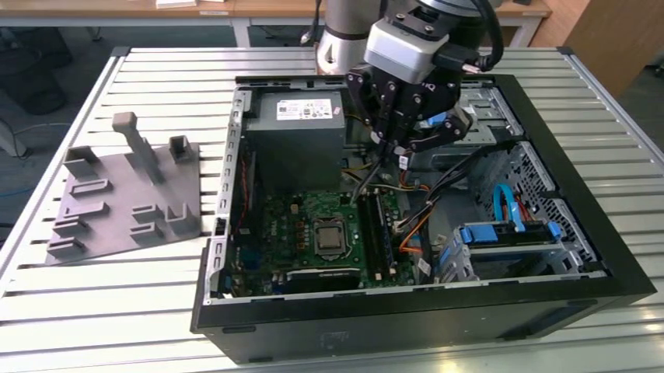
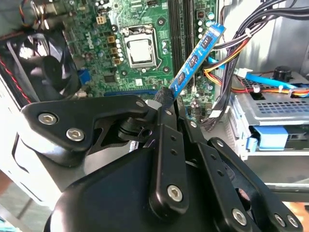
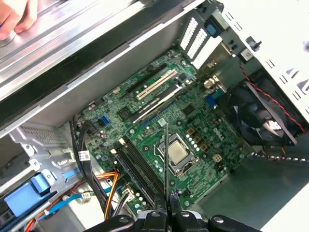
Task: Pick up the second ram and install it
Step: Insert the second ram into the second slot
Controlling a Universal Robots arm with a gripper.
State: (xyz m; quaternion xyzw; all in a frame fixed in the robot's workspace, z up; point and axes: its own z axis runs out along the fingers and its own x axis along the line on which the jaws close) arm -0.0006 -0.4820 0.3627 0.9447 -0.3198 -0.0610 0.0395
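My gripper (image 1: 394, 148) hangs inside the open computer case (image 1: 581, 194), above the motherboard (image 1: 301, 225). It is shut on the second ram (image 2: 195, 58), a thin blue stick that juts out from between the fingertips. In the first wrist view the ram (image 3: 166, 159) shows edge-on as a thin line running from the gripper (image 3: 166, 207) over the board. It hovers above the long black memory slots (image 3: 140, 169) beside the processor socket (image 3: 177, 153), clear of them. In the second wrist view the gripper (image 2: 166, 98) clamps the stick's near end.
A power supply (image 1: 295, 128) sits at the case's far end. Bundled cables (image 2: 231, 53) and a blue drive caddy (image 1: 508, 233) lie on the exterior view's right. A fan (image 2: 48, 72) sits at the board's edge. A grey fixture (image 1: 124, 194) stands on the slatted table. A hand (image 3: 14, 17) rests outside the case.
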